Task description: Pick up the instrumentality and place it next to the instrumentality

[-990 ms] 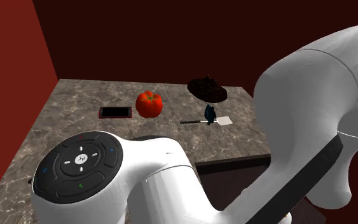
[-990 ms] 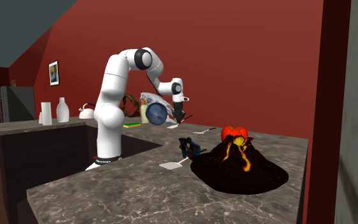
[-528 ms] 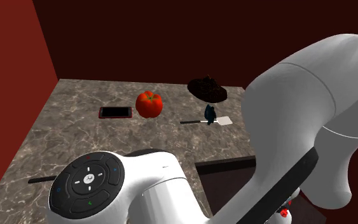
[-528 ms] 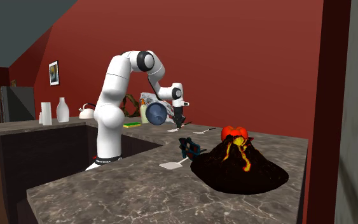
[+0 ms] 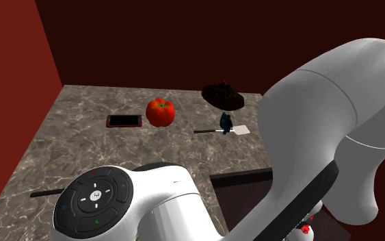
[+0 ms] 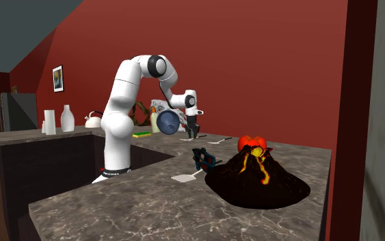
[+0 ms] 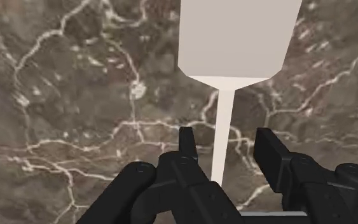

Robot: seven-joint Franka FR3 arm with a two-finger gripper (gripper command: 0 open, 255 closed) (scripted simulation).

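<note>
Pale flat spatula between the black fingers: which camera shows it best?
The wrist view: the pale flat spatula is close and large, its thin handle between the open gripper fingers, untouched. The second exterior view gives a small pale sliver below the gripper. The shoulder view has a dark strip, possibly its handle.

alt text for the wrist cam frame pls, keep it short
The open black gripper hangs over a pale spatula lying flat on a dark, white-veined stone counter, straddling its thin handle without touching it. The spatula's broad flat blade lies just beyond the fingertips.
</note>
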